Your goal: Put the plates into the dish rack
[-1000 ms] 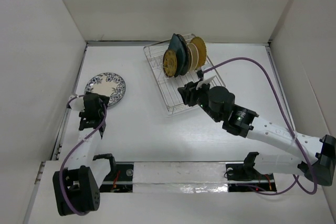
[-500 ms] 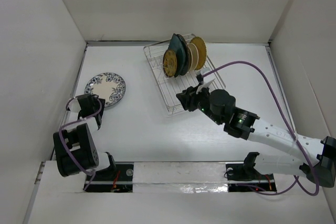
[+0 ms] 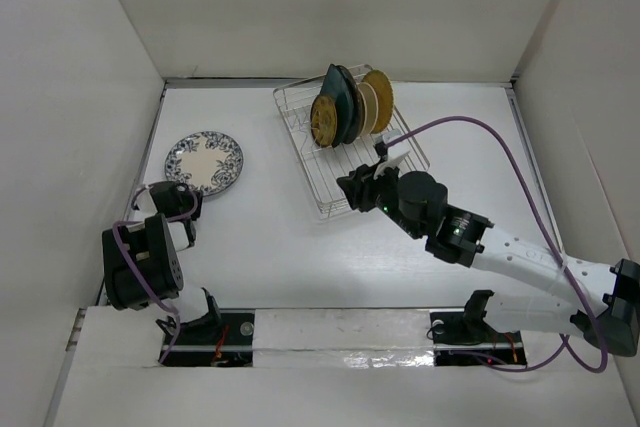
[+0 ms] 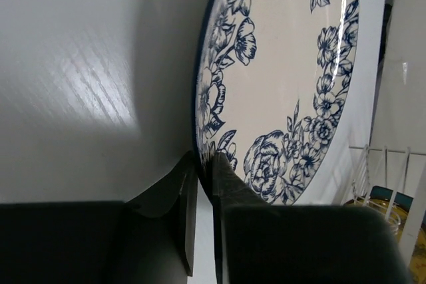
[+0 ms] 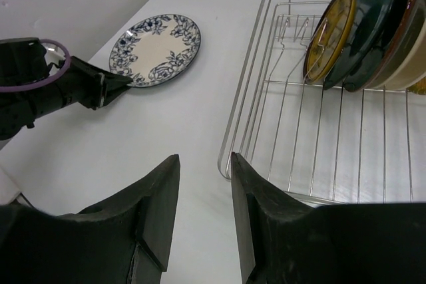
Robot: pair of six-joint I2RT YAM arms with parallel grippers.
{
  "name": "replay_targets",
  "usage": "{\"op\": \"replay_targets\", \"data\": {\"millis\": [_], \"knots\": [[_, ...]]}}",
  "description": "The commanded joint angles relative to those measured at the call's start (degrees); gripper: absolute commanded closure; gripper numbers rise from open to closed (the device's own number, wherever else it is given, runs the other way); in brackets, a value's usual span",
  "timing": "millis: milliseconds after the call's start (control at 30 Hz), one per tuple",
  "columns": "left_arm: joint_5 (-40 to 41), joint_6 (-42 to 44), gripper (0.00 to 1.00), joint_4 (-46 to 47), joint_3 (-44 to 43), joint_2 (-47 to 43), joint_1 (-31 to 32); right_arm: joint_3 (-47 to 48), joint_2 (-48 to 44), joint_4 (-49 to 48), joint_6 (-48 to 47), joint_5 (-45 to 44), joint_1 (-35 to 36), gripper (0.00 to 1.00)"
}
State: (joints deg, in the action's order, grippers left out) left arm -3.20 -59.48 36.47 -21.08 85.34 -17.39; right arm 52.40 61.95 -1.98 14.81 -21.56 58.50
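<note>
The blue-white floral plate [image 3: 204, 161] lies on the white table left of the dish rack [image 3: 300, 152]. My left gripper [image 3: 187, 197] is at its near rim, and in the left wrist view the left gripper [image 4: 204, 157] is shut on the rim of the floral plate [image 4: 286, 64]. Standing in the far end of the rack are a yellow patterned plate [image 3: 326, 120], a dark teal plate [image 3: 343, 95] and cream and tan plates [image 3: 372, 104]. My right gripper [image 3: 352, 183] hovers over the rack's near corner; in its own view the right gripper [image 5: 205, 157] is open with nothing between its fingers.
White walls enclose the table on the left, back and right. The near half of the dish rack [image 5: 319, 138] holds bare wires. A purple cable [image 3: 470, 122] arcs over the right side of the table.
My left gripper has closed on the floral plate's near rim, and the left arm has folded back toward its base. The plate has shifted slightly away. The right gripper edged toward me.
</note>
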Motion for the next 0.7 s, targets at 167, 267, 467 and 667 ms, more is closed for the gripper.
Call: {"op": "replay_targets", "data": {"millis": [167, 267, 467, 667], "knots": [[-2.9, 2.4, 1.0, 5.3, 7.4, -3.3, 0.0, -0.2, -0.4, -2.6, -0.2, -2.2, -0.2, 0.58], [-3.8, 2.1, 1.0, 7.0, 9.9, -10.2, 0.0, 0.7, 0.9, -2.5, 0.0, -0.9, -0.2, 0.57], [-4.4, 3.1, 1.0, 2.3, 12.2, -23.6, 0.0, 4.4, 4.6, -2.6, 0.2, 1.2, -0.8, 0.49], [-5.6, 2.5, 1.0, -3.8, 11.8, -36.3, 0.0, 9.9, 11.8, -4.9, 0.9, 4.0, -2.4, 0.32]]}}
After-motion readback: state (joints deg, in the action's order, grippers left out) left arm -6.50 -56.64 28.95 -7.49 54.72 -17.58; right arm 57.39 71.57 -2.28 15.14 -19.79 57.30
